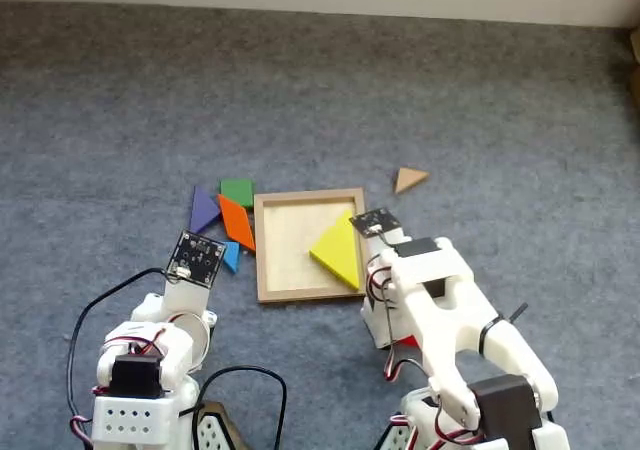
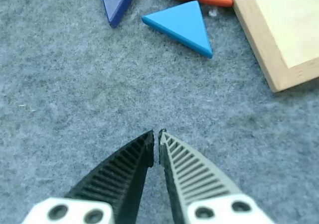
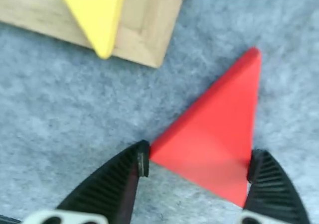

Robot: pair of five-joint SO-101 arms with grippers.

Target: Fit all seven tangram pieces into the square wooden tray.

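Note:
The square wooden tray (image 1: 285, 292) lies on the grey carpet. A yellow triangle (image 1: 340, 250) rests in it, one tip overlapping the tray's rim (image 3: 149, 30). To the tray's left lie a green square (image 1: 237, 191), a purple triangle (image 1: 203, 210), an orange parallelogram (image 1: 237, 222) and a light blue triangle (image 2: 182, 25). A tan triangle (image 1: 408, 179) sits beyond the tray's far right corner. My right gripper (image 3: 199, 159) has both fingers against the edges of a red triangle (image 3: 219, 134) lying on the carpet beside the tray. My left gripper (image 2: 155, 134) is shut and empty, short of the light blue triangle.
Grey carpet covers the whole table, with open room on the far side and to both sides. The right arm (image 1: 450, 310) hangs over the tray's near right corner. Cables (image 1: 240, 375) trail by the arm bases.

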